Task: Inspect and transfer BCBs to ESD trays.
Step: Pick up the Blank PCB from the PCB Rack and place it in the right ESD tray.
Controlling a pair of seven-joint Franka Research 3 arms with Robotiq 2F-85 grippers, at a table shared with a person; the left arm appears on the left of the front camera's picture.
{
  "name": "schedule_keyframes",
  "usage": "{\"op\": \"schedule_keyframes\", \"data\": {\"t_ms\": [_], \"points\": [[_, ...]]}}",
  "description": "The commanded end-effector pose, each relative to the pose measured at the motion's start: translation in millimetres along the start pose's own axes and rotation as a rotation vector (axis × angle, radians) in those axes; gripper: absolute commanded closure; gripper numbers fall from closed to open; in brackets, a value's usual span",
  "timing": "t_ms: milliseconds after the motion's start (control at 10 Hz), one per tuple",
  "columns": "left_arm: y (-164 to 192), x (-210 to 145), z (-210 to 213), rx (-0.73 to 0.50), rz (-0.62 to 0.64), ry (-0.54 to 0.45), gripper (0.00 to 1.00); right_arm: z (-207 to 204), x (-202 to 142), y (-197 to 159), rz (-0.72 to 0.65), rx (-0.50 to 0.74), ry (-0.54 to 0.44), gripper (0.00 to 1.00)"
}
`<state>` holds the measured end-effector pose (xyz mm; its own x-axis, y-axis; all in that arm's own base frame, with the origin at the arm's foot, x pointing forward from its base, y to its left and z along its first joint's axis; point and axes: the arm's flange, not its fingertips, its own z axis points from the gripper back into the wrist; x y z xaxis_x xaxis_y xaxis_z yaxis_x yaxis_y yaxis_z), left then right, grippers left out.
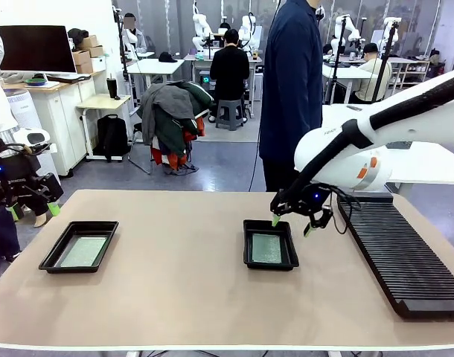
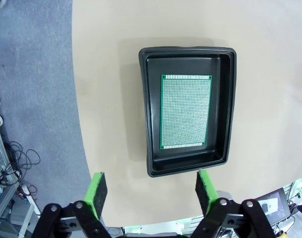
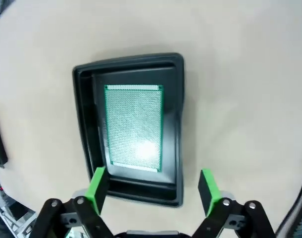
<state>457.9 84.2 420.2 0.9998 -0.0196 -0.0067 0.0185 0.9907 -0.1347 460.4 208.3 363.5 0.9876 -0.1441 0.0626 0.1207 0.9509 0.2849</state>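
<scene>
Two black ESD trays lie on the tan table, each with a green BCB flat on its floor. The left tray [image 1: 79, 246] holds one board [image 1: 81, 251]; from above, that tray [image 2: 189, 54] and its board [image 2: 185, 111] show in the left wrist view. My left gripper [image 2: 152, 190] hovers high over it, open and empty, and sits at the table's left edge [image 1: 32, 211]. The middle tray [image 1: 270, 244] holds the other board [image 1: 269, 248]. My right gripper [image 1: 292, 225] stands open just above that tray's far right side. The right wrist view has this tray [image 3: 129, 67], its board [image 3: 133, 126] and the open gripper [image 3: 153, 189].
A long black ribbed slotted rack [image 1: 402, 253] lies along the table's right side, close to my right arm. A person in dark blue [image 1: 290, 89] stands at the far edge behind the middle tray. Bare tabletop lies between the two trays.
</scene>
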Motion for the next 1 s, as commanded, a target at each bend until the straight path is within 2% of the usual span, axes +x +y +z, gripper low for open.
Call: {"op": "schedule_keyframes", "data": {"t_ms": [0, 200, 900], "points": [[0, 0, -1, 0.003, 0.001, -0.004, 0.05, 23, 3, 7, -0.002, -0.094, 0.038, 0.0], [0, 0, -1, 0.003, 0.001, -0.004, 0.05, 35, 3, 4, 0.005, -0.137, 0.048, 0.0], [0, 0, -1, 0.003, 0.001, -0.004, 0.05, 36, 2, 1, 0.017, -0.109, 0.049, 0.0]]}}
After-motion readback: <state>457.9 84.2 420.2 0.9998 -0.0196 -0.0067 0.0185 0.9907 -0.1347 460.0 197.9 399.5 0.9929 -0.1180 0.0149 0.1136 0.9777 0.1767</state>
